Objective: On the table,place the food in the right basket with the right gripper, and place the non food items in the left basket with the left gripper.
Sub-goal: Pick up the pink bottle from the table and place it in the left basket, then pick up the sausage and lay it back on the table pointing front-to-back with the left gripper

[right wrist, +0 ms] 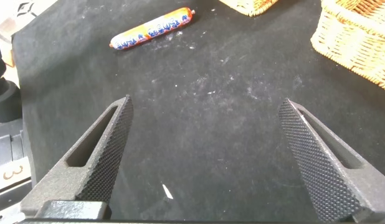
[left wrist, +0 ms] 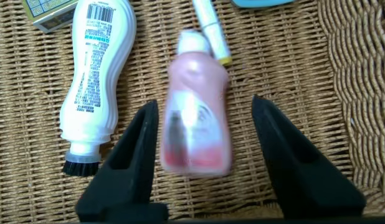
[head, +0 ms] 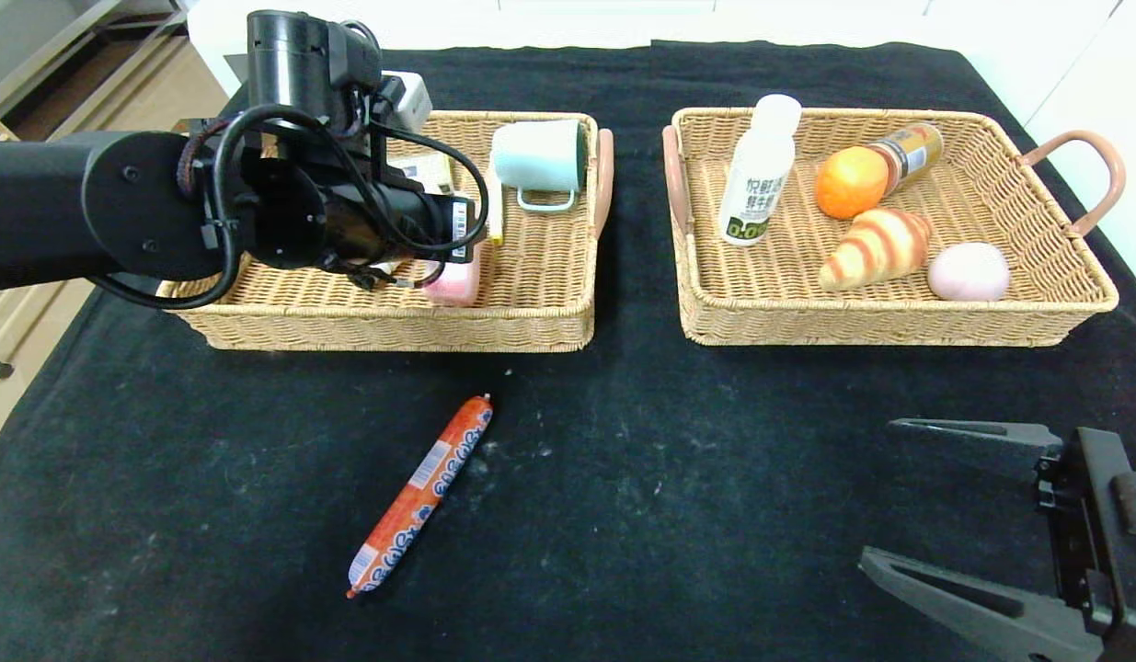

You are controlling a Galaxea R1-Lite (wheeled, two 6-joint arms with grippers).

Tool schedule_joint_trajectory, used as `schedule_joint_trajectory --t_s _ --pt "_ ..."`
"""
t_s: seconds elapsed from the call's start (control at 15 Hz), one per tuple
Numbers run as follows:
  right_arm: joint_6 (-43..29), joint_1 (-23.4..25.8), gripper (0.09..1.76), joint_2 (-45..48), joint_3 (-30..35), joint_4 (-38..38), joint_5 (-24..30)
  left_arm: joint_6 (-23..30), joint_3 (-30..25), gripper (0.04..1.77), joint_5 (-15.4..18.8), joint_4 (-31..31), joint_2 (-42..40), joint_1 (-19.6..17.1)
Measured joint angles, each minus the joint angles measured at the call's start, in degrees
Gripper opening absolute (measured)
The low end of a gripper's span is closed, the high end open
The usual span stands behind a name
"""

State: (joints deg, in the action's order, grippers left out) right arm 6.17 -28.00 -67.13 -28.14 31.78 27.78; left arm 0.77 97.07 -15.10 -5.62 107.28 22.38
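Two spread left tool [left wrist: 202, 134] fingers flanking pink bottle [left wrist: 195, 118], untouched.

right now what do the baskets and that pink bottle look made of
Left basket and right basket: woven wicker or rattan, matte tan, strands visible. Pink bottle: likely smooth, glossy plastic with a white cap, lying between the left gripper's open fingers.

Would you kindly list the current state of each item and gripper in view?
left gripper: open, astride the pink bottle
pink bottle: lying in the left basket, released
mug: on its side
sausage: on the table, not yet sorted
right gripper: open, empty, over the cloth
milk bottle: standing in the right basket
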Motion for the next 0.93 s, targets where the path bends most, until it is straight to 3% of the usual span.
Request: schedule_joint_trajectory --t_s 0.33,0.93 --pt "0.0 0.0 1.71 0.05 0.16 0.02 -0.02 0.09 -0.07 1.41 0.0 -0.05 0.17 0.0" --pt "0.0 0.0 1.71 0.0 0.2 0.05 -0.02 0.0 -0.82 1.62 0.0 -0.33 -1.19 0.02"
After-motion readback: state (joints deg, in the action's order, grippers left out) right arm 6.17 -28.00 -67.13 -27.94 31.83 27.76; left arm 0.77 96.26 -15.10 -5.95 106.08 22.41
